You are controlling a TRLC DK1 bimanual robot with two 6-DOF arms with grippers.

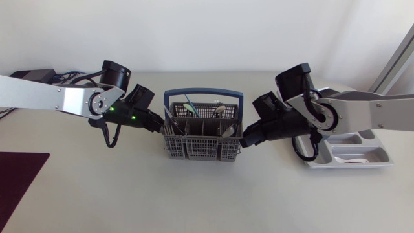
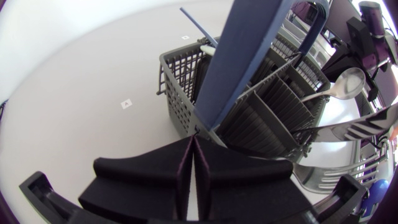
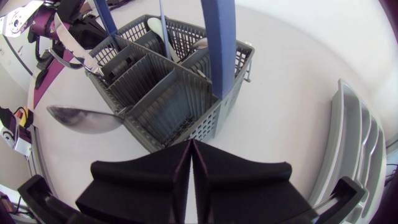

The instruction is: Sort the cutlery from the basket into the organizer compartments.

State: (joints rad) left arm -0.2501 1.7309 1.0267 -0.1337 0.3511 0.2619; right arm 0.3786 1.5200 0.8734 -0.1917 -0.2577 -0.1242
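Note:
The grey cutlery basket point(image 1: 204, 145) with a blue handle point(image 1: 204, 95) stands mid-table, holding a spoon point(image 1: 220, 111) and several other pieces. My left gripper point(image 1: 162, 125) is shut, its tips against the basket's left wall point(image 2: 180, 99) at the handle's foot; nothing shows between its fingers point(image 2: 155, 174). My right gripper point(image 1: 244, 138) is likewise shut, tips touching the basket's right wall point(image 3: 205, 121) below the handle. A spoon point(image 2: 339, 87) and a fork point(image 2: 367, 124) lean out of the near compartments. The grey organizer point(image 1: 381, 158) lies at the right, behind my right arm.
A dark maroon mat point(image 1: 19, 175) covers the table's front left corner. A pale piece point(image 1: 354, 160) lies in the organizer's front compartment. In the right wrist view the organizer's long compartments point(image 3: 357, 143) run beside my gripper.

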